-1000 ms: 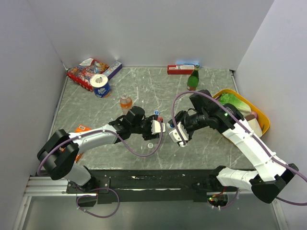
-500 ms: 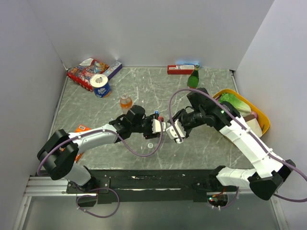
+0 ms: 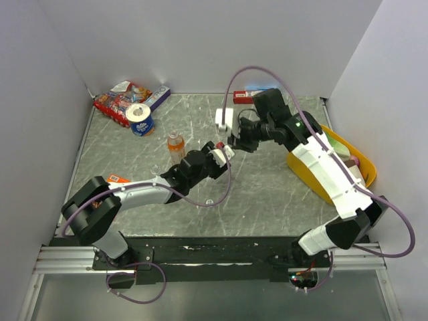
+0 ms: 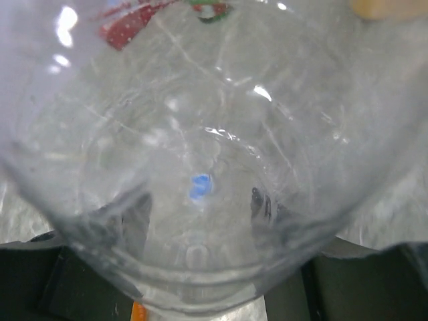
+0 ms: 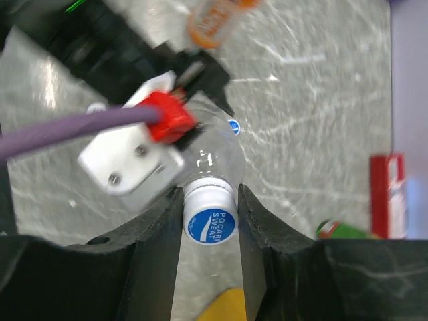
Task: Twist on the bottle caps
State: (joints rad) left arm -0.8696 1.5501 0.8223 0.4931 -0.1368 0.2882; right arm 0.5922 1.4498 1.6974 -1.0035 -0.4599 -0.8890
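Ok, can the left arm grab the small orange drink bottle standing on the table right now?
Probably not yet. The orange drink bottle stands unobstructed beside the left gripper, but the gripper is shut on a clear plastic bottle whose white-and-blue cap the right gripper is pinching.

The clear bottle [image 4: 200, 134] was glossy, see-through plastic; its white cap [image 5: 210, 215] was smooth plastic (faintly shiny on top). The bench [image 3: 267, 194] looked like polished, veined grey stone.

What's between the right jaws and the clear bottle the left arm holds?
A white, blue-topped cap, on the neck of the clear bottle, gripped by the right gripper; the right wrist view shows it.
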